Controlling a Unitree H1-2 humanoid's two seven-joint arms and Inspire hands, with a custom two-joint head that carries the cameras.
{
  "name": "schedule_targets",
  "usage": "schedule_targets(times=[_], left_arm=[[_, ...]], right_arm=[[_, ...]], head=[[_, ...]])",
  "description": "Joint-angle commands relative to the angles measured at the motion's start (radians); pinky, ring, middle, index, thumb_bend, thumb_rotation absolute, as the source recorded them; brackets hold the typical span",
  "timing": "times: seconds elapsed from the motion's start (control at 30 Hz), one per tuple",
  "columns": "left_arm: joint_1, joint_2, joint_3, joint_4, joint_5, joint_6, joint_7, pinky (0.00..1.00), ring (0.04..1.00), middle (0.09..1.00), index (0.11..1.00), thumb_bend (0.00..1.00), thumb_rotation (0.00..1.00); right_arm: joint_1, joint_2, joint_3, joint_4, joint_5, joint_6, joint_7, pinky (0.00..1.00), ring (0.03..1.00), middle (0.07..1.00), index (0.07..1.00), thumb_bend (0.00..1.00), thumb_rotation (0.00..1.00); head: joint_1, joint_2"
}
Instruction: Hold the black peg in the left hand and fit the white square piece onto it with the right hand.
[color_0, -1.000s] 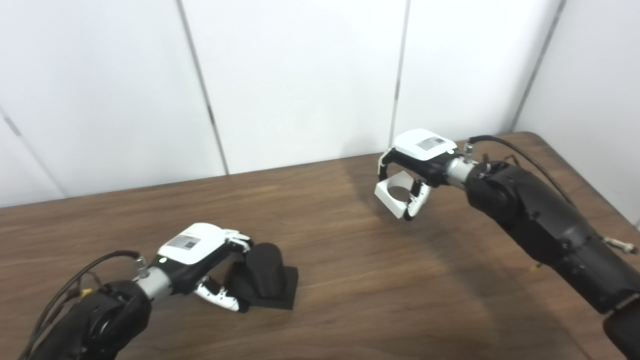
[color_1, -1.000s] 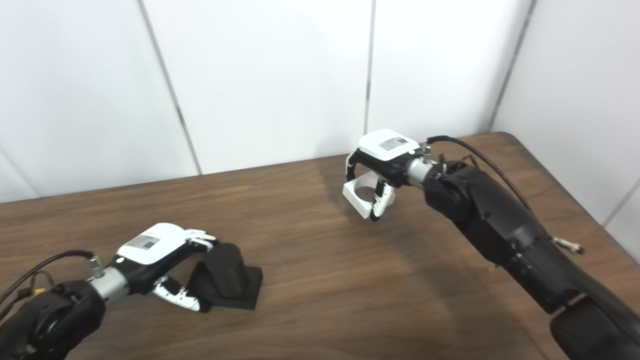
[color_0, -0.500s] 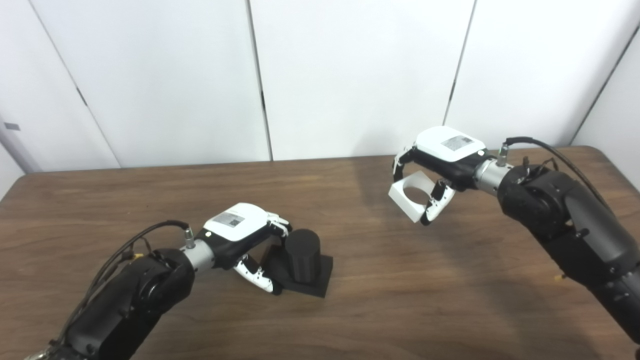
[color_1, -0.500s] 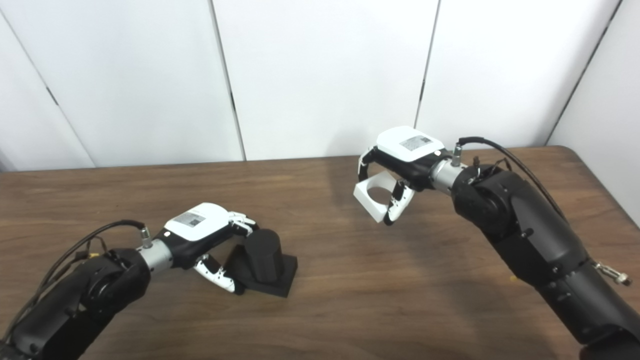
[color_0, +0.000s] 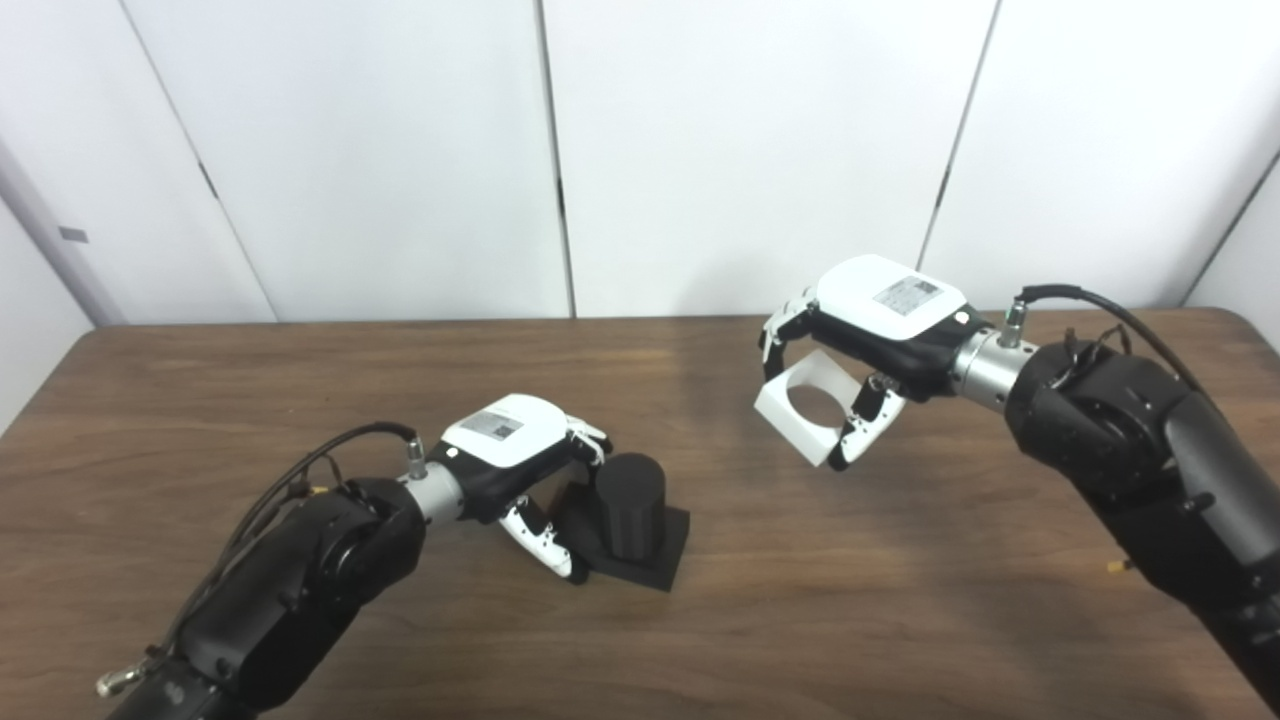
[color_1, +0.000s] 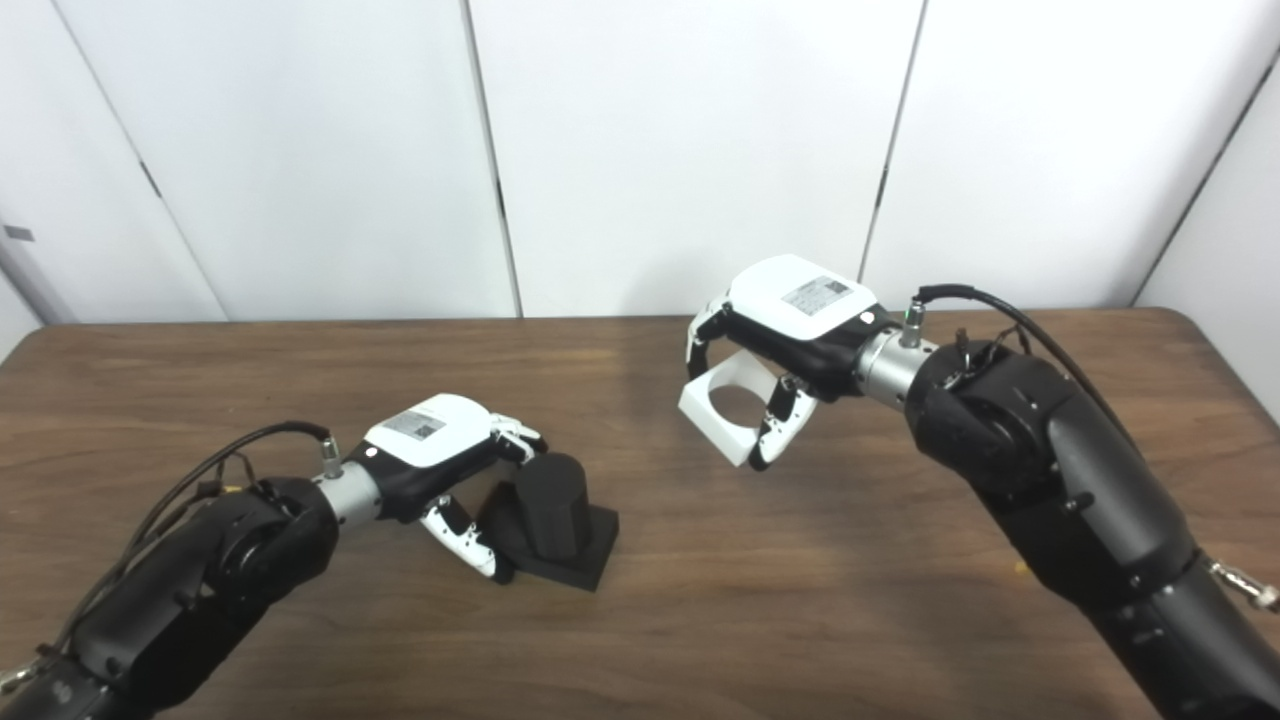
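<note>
The black peg is a short upright cylinder on a square black base, standing on the wooden table left of centre. My left hand is part open at the peg's left side, fingers over its top edge and thumb against the base. The white square piece, with a round hole through it, is held tilted in the air by my right hand, above the table and to the right of the peg. It also shows in the right eye view.
White wall panels stand behind the table's far edge. The table's right corner is near the right arm.
The camera has swung left, shifting the whole picture. My right hand with the white piece has come a little higher and nearer the peg. My left hand stays beside the peg.
</note>
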Motion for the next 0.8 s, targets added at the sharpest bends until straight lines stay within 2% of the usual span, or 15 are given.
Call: schedule_targets(times=[0.0, 0.5, 0.77], left_arm=[[0.050, -0.012, -0.066, 0.034, 0.059, 0.010, -0.088, 0.71, 0.881, 0.856, 0.485, 0.52, 0.06], [0.048, -0.015, -0.072, 0.034, 0.069, 0.010, -0.087, 0.72, 0.884, 0.853, 0.485, 0.52, 0.06], [0.050, -0.026, -0.074, 0.038, 0.067, 0.015, -0.087, 0.71, 0.868, 0.849, 0.485, 0.52, 0.06]], right_arm=[[-0.044, 0.007, -0.013, -0.048, 0.022, -0.031, -0.005, 0.74, 0.799, 0.744, 0.478, 0.52, 0.13], [-0.063, 0.113, 0.011, -0.078, 0.020, -0.031, 0.021, 0.75, 0.796, 0.745, 0.478, 0.52, 0.13], [-0.072, 0.139, 0.016, -0.075, 0.028, -0.056, 0.022, 0.76, 0.790, 0.737, 0.477, 0.52, 0.13]], head=[[-0.001, 0.000], [0.020, 0.005], [0.025, 0.008]])
